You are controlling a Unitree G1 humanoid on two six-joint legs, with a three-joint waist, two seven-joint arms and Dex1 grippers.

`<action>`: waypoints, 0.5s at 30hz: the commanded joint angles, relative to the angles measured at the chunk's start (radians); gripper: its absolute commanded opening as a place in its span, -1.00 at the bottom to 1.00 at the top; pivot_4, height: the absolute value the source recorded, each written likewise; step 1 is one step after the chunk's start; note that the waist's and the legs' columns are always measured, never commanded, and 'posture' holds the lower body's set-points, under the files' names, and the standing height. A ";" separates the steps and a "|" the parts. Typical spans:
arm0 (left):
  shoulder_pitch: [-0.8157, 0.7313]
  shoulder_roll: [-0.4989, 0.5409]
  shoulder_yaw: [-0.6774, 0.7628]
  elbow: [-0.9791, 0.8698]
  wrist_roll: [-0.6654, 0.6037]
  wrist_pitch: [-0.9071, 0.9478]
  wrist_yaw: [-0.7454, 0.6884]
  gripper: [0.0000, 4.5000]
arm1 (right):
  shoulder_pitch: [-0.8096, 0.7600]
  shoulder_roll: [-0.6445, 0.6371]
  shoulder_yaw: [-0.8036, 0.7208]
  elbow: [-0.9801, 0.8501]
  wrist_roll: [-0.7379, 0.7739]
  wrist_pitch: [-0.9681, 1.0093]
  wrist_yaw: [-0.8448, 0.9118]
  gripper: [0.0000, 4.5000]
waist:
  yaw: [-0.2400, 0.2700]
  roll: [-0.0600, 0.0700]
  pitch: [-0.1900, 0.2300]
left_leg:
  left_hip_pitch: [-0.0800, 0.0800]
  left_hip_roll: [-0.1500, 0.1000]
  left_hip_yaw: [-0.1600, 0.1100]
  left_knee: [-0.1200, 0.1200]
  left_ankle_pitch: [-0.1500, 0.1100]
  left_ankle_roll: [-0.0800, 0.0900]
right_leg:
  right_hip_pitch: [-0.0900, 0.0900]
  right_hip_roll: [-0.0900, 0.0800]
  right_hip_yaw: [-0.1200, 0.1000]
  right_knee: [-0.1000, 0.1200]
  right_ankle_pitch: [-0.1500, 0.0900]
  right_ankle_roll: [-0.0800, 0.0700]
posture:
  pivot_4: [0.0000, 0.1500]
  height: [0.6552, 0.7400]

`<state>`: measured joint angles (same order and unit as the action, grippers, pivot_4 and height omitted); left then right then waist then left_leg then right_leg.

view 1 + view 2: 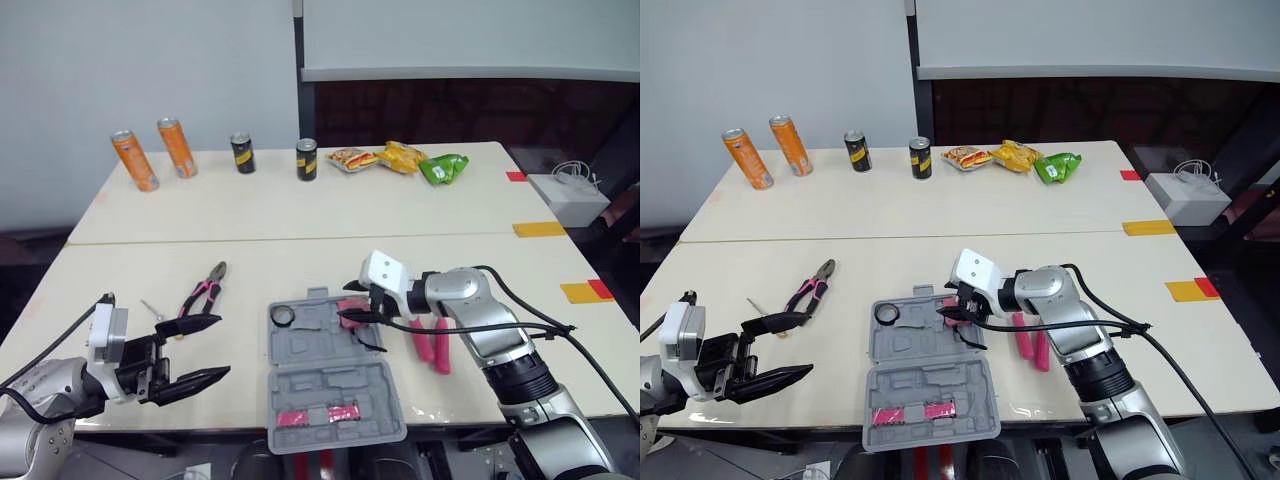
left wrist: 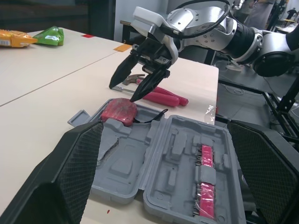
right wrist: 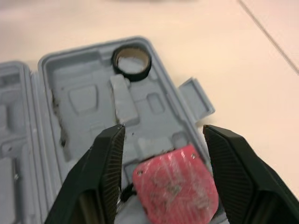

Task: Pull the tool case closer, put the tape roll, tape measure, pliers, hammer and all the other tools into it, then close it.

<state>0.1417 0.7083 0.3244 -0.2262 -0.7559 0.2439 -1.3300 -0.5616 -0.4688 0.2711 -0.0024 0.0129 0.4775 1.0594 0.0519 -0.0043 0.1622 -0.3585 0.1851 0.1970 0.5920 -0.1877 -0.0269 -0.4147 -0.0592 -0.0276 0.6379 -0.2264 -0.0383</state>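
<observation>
Counting the items: one open tool case, one tape roll and one red tape measure seated in its tray, one pair of pliers, one hammer, four cans at the far side of the surface.

Right claw: fingers half open, holding nothing, poised close above the tape measure; contact cannot be determined. The tape roll lies beyond its tips, the hammer just behind it.

Left claw: fingers apart, empty. The pliers lie just beyond its tips, the case to its right.
</observation>
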 commanded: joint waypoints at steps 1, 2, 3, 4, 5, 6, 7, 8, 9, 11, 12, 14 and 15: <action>-0.003 0.015 0.030 -0.014 -0.014 0.002 0.000 1.00 | 0.022 0.004 -0.026 0.023 0.033 -0.033 -0.022 0.09 | 0.001 0.000 0.000 | 0.000 0.000 0.000 0.000 0.000 0.000 | 0.000 0.000 0.000 0.000 0.000 0.000 | 1.00 1.00; 0.000 0.016 0.032 -0.016 -0.015 0.002 0.001 1.00 | 0.024 0.004 -0.024 0.028 0.035 -0.042 -0.025 -0.05 | 0.000 0.000 0.000 | -0.001 0.000 0.000 0.000 0.000 0.000 | 0.000 0.000 0.000 -0.001 0.000 0.000 | 1.00 1.00; 0.001 0.016 0.034 -0.017 -0.015 0.002 0.001 1.00 | 0.026 0.004 -0.022 0.031 0.036 -0.049 -0.026 -0.15 | 0.000 0.000 0.000 | -0.001 0.000 0.000 0.000 0.000 0.000 | 0.000 0.000 0.000 -0.001 0.000 0.000 | 1.00 1.00; 0.003 0.016 0.035 -0.019 -0.016 0.002 0.001 1.00 | 0.028 0.004 -0.020 0.033 0.035 -0.056 -0.029 -0.32 | 0.000 0.000 0.000 | -0.001 0.000 0.000 0.000 0.000 0.000 | 0.000 0.000 0.000 -0.001 0.000 0.000 | 1.00 1.00; 0.005 0.015 0.036 -0.020 -0.015 0.002 0.002 1.00 | 0.031 0.002 -0.016 0.039 0.028 -0.069 -0.035 -0.32 | 0.000 0.000 0.000 | -0.001 0.000 0.000 0.000 0.000 0.000 | 0.000 0.000 0.000 -0.001 0.000 0.000 | 1.00 1.00; 0.007 0.015 0.037 -0.021 -0.015 0.001 0.002 1.00 | 0.033 0.002 -0.013 0.045 0.025 -0.079 -0.038 -0.32 | -0.001 0.000 0.000 | -0.001 0.000 0.000 0.000 0.000 0.000 | 0.000 0.000 0.000 -0.001 0.000 0.000 | 1.00 1.00; 0.009 0.014 0.038 -0.023 -0.016 0.001 0.003 1.00 | 0.036 0.002 -0.013 0.051 0.023 -0.084 -0.044 -0.32 | -0.002 0.000 0.000 | 0.000 0.000 0.000 0.000 0.000 0.000 | 0.000 0.000 0.000 -0.001 0.000 0.000 | 1.00 1.00; 0.010 0.013 0.038 -0.023 -0.016 0.001 0.003 1.00 | 0.037 0.003 -0.014 0.057 0.023 -0.088 -0.050 -0.32 | -0.002 0.000 0.000 | 0.000 0.000 0.000 -0.001 0.000 0.000 | 0.000 0.000 0.000 -0.001 0.000 0.000 | 1.00 1.00; 0.011 0.013 0.038 -0.024 -0.016 0.001 0.004 1.00 | 0.038 0.005 -0.016 0.064 0.023 -0.091 -0.056 -0.32 | -0.001 0.000 0.000 | 0.000 0.000 0.000 -0.001 0.000 0.000 | 0.000 0.000 0.000 -0.001 0.000 0.000 | 1.00 1.00; 0.011 0.011 0.037 -0.024 -0.016 -0.001 0.006 1.00 | 0.043 0.007 -0.019 0.078 0.024 -0.097 -0.068 -0.32 | 0.000 0.000 0.000 | 0.000 0.000 0.000 -0.001 0.000 0.000 | 0.000 0.000 0.000 -0.001 0.000 0.000 | 1.00 1.00; 0.011 0.009 0.035 -0.025 -0.015 -0.002 0.007 1.00 | 0.047 0.008 -0.021 0.087 0.024 -0.099 -0.076 -0.32 | 0.000 0.000 0.000 | 0.000 0.000 0.000 -0.001 0.000 0.000 | 0.000 0.000 0.000 -0.001 0.000 0.000 | 1.00 1.00; 0.009 0.005 0.032 -0.023 -0.013 -0.005 0.010 1.00 | 0.057 0.015 -0.027 0.111 0.021 -0.103 -0.101 -0.32 | 0.000 0.000 0.000 | 0.000 0.000 0.000 -0.001 0.000 0.000 | 0.000 0.000 0.000 -0.002 0.000 0.000 | 1.00 1.00; 0.010 0.003 0.030 -0.023 -0.012 -0.006 0.012 1.00 | 0.060 0.021 -0.034 0.131 0.018 -0.100 -0.125 -0.32 | 0.000 0.000 0.000 | -0.001 0.000 0.000 -0.001 0.000 0.000 | 0.000 0.000 0.000 -0.002 0.000 0.000 | 1.00 1.00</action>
<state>0.1518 0.7098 0.3326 -0.2265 -0.7568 0.2439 -1.3198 -0.5036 -0.4571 0.2658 0.1187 0.0210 0.3913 0.9677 0.0516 -0.0043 0.1623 -0.3591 0.1847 0.1971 0.5903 -0.1877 -0.0269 -0.4146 -0.0592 -0.0277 0.6356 -0.2265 -0.0382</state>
